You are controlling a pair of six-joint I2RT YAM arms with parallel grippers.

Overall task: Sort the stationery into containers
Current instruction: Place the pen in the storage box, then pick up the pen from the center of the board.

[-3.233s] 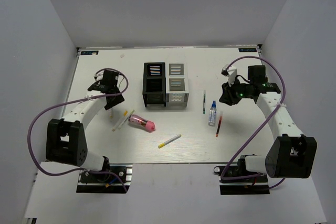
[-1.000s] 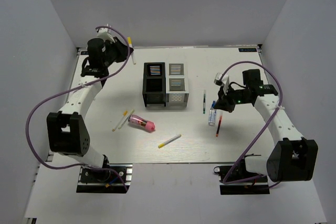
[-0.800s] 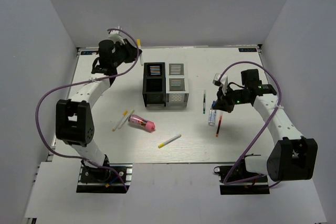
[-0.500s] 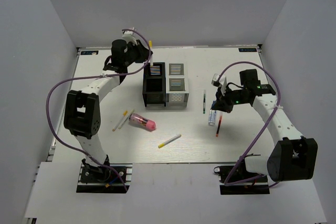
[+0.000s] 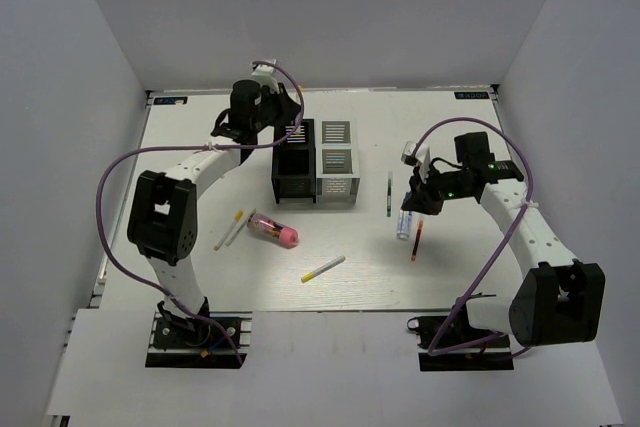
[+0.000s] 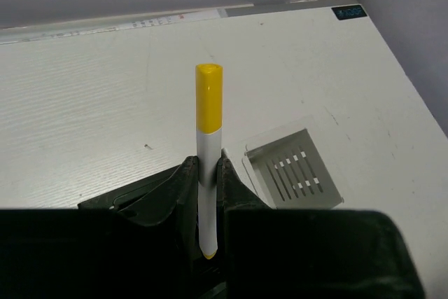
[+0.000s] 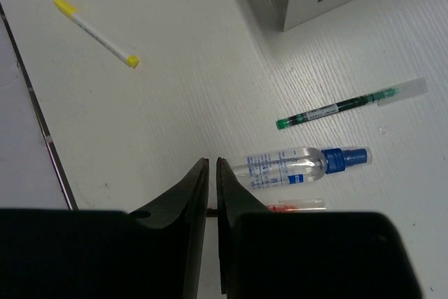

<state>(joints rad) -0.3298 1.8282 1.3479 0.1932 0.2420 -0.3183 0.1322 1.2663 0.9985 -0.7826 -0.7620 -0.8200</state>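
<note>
Since earlier, the left tool (image 6: 208,173) has swung rightward; clamped on a yellow-capped pen (image 6: 208,124), axis upright, it hangs over the black organizer's (image 5: 293,162) far cell. Straight descent looks sufficient. The right tool (image 7: 208,162), nearly together and empty, hovers by the bottle (image 7: 301,166).

White ribbed table top (image 5: 200,277): organizers and loose stationery.
Black square-celled mesh organizer (image 5: 293,162) touches silver-white mesh organizer (image 5: 337,162), back centre. To their right: thin green pen (image 5: 389,194), clear blue-capped bottle (image 5: 404,222), thin red pen (image 5: 415,240). In front: stubby pink-and-clear cylinder (image 5: 271,232), two thin pale pens (image 5: 229,230) lying together, yellow-tipped white pen (image 5: 323,269).
</note>
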